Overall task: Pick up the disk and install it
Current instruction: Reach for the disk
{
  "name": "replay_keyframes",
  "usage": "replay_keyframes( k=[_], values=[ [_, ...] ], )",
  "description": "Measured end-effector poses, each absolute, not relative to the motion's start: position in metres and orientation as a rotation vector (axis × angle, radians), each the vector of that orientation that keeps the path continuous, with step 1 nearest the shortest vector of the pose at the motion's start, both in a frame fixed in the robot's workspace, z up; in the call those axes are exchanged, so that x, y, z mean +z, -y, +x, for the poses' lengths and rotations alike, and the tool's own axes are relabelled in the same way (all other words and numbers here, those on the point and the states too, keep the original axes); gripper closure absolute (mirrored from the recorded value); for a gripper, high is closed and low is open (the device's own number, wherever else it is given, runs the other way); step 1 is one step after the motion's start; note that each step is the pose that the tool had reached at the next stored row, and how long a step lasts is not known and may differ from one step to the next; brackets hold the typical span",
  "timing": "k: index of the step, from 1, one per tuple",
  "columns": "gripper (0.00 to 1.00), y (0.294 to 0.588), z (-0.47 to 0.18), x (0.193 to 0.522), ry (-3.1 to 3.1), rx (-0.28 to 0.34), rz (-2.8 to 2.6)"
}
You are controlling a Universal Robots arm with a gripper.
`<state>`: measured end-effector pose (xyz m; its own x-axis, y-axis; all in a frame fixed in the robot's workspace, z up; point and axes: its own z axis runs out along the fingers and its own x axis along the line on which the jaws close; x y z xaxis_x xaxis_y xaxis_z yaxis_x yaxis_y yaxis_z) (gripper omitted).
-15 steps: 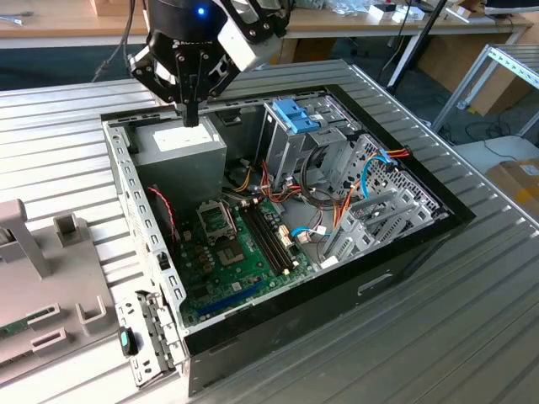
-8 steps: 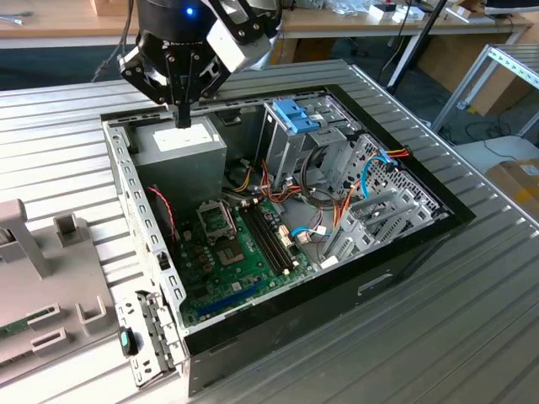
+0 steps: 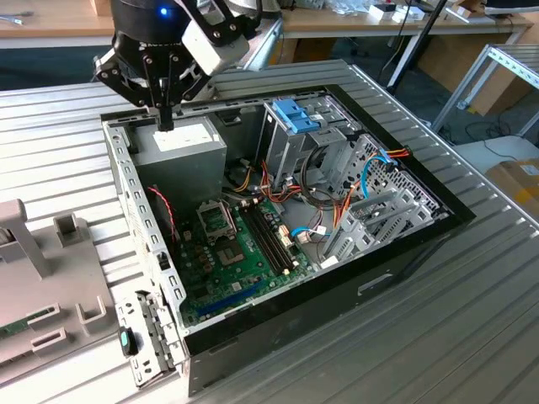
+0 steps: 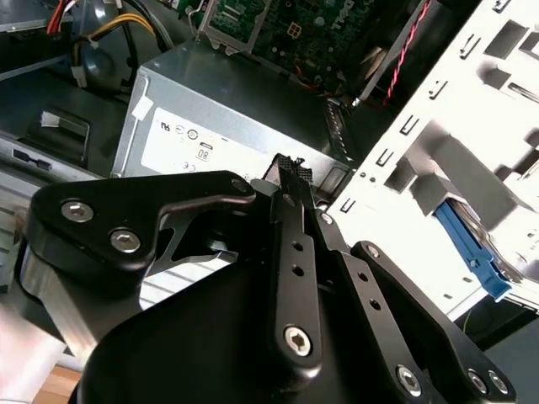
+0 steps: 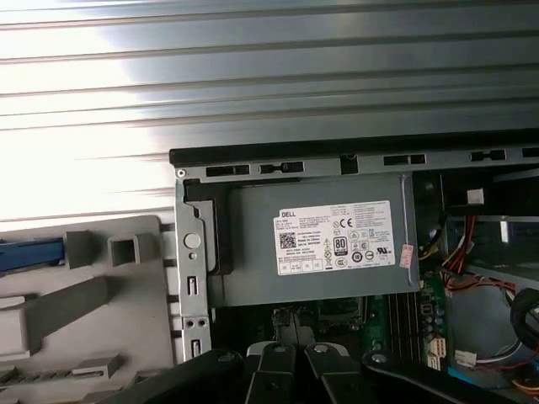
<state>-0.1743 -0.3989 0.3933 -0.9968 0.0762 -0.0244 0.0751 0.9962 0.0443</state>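
Exterior view showed an open computer case lying on its side on a ribbed metal worktop. The motherboard faced up, with orange and red cables bunched toward the exterior view's right. A grey power supply with a white label filled the case's far corner on the exterior view's left. A tall metal drive cage stood beside it, topped by a blue-tabbed bracket.

The black gripper hung over the far edge of the power supply, pointing straight down. Its fingers were pressed together with nothing between them. In the second wrist view the fingertips met just past the labelled face of the power supply. Whether they touched the metal could not be told.

The disk was not in the case. In the second wrist view its blue carrier edge lay in a recess of a pale grey holder just outside the case wall, well apart from the fingertips. The first wrist view showed the same blue edge as a strip on that holder, beside the perforated side wall of the case. In the exterior view the holder sat on the worktop at the exterior view's left, close against the case. Little more of the disk than the blue edge could be made out.
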Motion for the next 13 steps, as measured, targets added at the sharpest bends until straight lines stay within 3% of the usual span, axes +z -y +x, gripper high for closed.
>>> replay_keyframes(
  k=[13],
  values=[
    [0.89, 0.399, -0.209, 0.393, -3.112, 0.068, 0.118]
  ],
)
